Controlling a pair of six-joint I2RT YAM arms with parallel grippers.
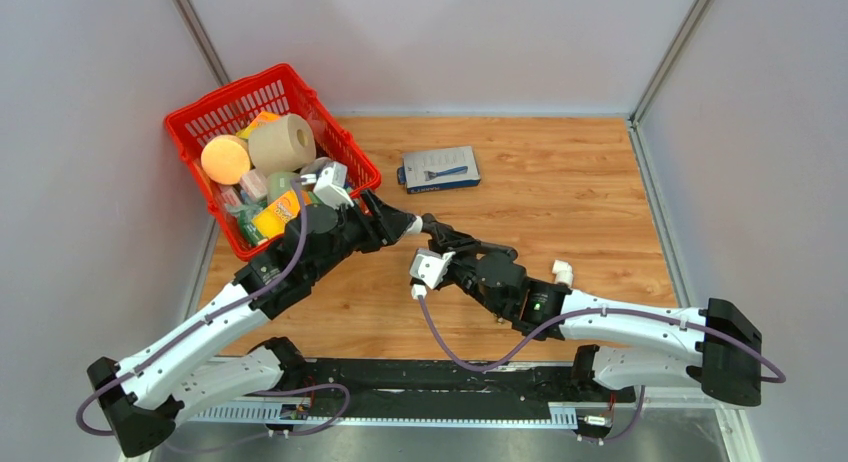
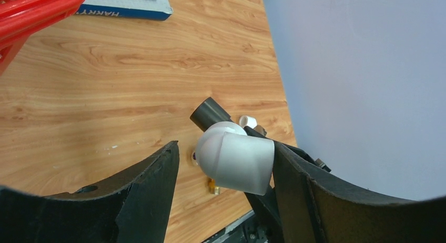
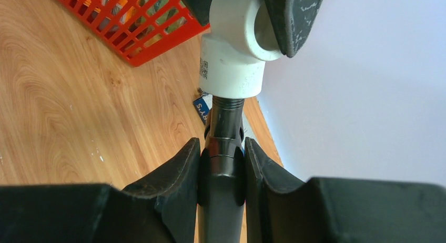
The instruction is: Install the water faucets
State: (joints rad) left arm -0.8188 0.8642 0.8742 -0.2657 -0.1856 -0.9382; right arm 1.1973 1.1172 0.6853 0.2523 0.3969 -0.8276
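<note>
Right gripper (image 3: 222,148): jaws clamped narrow on the dark water faucet (image 3: 227,119), which is held above the worktop (image 2: 105,85). The faucet's lower length is cut off by the frame edge. Its threaded end enters a white elbow fitting (image 3: 231,64). Left gripper (image 2: 225,148): jaws wide, straddling the elbow, one side standing clear of it. In the overhead view both grippers mask the joint.

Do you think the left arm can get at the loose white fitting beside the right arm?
Probably not directly: the right claw, holding the faucet, and its arm lie between the left claw and that fitting.
</note>
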